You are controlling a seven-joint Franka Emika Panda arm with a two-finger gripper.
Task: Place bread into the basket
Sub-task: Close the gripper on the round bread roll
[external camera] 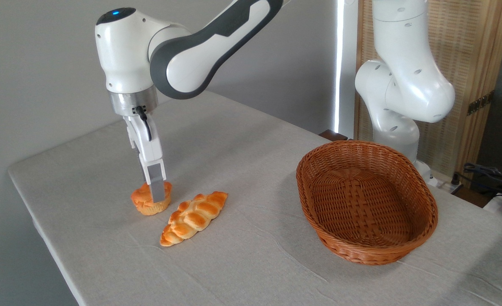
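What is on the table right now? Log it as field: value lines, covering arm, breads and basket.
gripper: gripper lowered onto the round bun, one finger across its front; grip state unclear
round bun: round bun on the table, left of the loaf
braided loaf: braided loaf lying diagonally, apart from the bun
basket: basket empty, at right
table: table under a grey cloth
task status: bun not yet in the basket

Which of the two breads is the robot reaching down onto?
The small round bun on the left, under the jaws. The longer braided loaf lies untouched to its right.
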